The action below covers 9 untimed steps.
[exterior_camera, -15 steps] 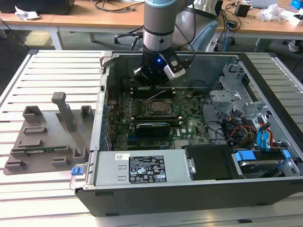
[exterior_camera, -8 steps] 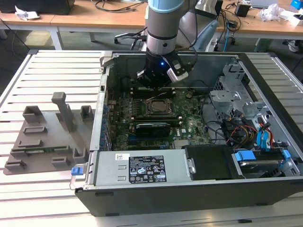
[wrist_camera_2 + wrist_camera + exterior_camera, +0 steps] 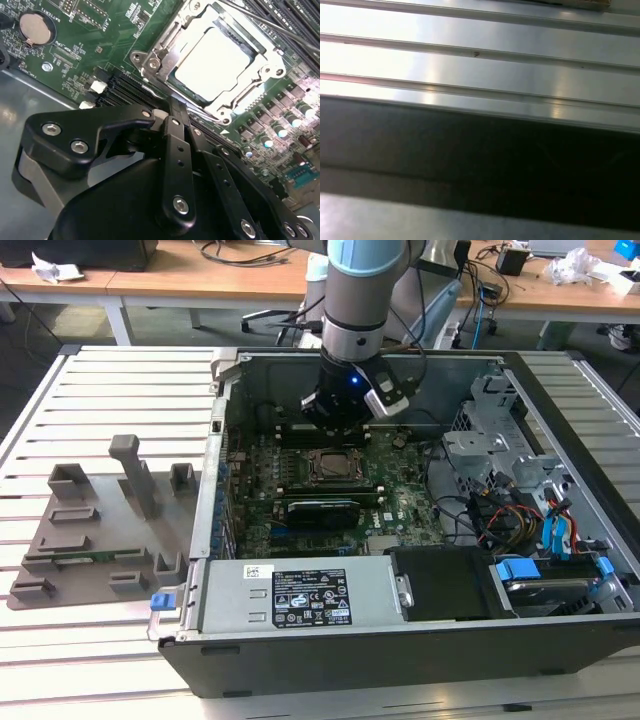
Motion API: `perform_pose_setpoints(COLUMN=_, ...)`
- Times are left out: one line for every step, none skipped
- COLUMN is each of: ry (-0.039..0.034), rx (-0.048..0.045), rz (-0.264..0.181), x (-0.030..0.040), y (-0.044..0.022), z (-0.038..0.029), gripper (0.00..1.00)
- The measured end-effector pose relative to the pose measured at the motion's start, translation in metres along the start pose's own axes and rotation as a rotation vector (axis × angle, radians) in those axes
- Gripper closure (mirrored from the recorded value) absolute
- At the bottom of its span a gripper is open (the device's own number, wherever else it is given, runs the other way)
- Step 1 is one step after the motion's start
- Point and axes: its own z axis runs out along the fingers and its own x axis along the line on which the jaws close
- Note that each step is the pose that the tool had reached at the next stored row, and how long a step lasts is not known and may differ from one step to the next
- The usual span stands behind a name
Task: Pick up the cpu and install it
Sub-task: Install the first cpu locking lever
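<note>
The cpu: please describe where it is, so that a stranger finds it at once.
Look inside the open computer case, at the green motherboard. In its middle, the cpu lies in the metal-framed socket. It is a plain silver square; the neighbouring parts are green or black.

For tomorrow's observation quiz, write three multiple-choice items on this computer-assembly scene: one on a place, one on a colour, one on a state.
1. Where does the cpu lie?
A. In the metal-framed socket on the motherboard
B. On the grey fixture tray
C. On the slatted table

2. What colour is the motherboard?
A. Red
B. Green
C. White

3. What does the end effector carry?
A. The cpu
B. A memory stick
C. Nothing that shows

Answers:
1. A: in the second wrist view the silver chip sits inside the socket frame.
2. B: the board is green in the exterior view and the second wrist view.
3. C: the cpu lies in the socket, apart from the end effector, and nothing shows at its tip.
</note>
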Motion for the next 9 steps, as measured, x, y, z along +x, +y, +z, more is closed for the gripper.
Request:
perform_pose_setpoints(ry=0.0, rx=0.0001, rz=0.0, x=-0.0011, y=-0.0002, z=0.0009, gripper=0.89)
perform_pose_setpoints(ry=0.0, rx=0.0001, rz=0.0, x=-0.0017, y=-0.0003, z=0.0015, gripper=0.89)
perform_pose_setpoints(ry=0.0, rx=0.0003, rz=0.0, x=-0.0029, y=-0.0004, z=0.0025, gripper=0.89)
perform_pose_setpoints(ry=0.0, rx=0.0007, rz=0.0, x=-0.0035, y=-0.0005, z=0.0029, gripper=0.89)
perform_pose_setpoints(ry=0.0001, rx=0.0013, rz=0.0, x=-0.0039, y=-0.0006, z=0.0031, gripper=0.89)
perform_pose_setpoints(ry=0.0003, rx=0.0024, rz=0.0, x=-0.0041, y=-0.0008, z=0.0033, gripper=0.89)
perform_pose_setpoints(ry=0.0005, rx=0.0032, rz=0.0, x=-0.0043, y=-0.0011, z=0.0034, gripper=0.89)
perform_pose_setpoints(ry=0.0004, rx=0.0036, rz=0.0, x=-0.0048, y=-0.0014, z=0.0041, gripper=0.89)
perform_pose_setpoints(ry=0.0006, rx=0.0039, rz=0.0, x=-0.0051, y=-0.0016, z=0.0044, gripper=0.89)
